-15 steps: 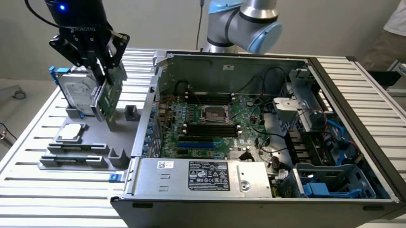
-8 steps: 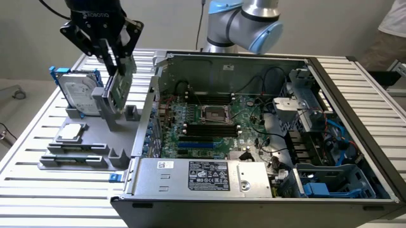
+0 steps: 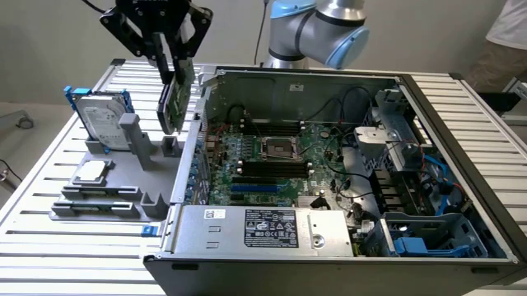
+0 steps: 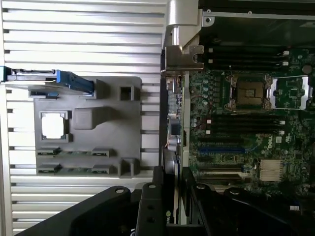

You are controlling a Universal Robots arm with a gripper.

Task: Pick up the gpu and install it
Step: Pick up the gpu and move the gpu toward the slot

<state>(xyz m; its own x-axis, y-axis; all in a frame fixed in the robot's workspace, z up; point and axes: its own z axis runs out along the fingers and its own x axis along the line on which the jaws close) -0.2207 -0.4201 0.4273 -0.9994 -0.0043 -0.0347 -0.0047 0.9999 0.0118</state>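
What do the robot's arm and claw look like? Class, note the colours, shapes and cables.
The arm is built of rounded silver-grey tube segments with light blue caps at the joints. The claw is black, made of angular linked bars that narrow toward the tips. A thin dark cable leads toward its top.

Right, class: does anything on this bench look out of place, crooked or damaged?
Only the graphics card is off any support: the gripper holds it on edge in the air, above the gap between the grey tray and the open computer case. Nothing looks spilled or broken.
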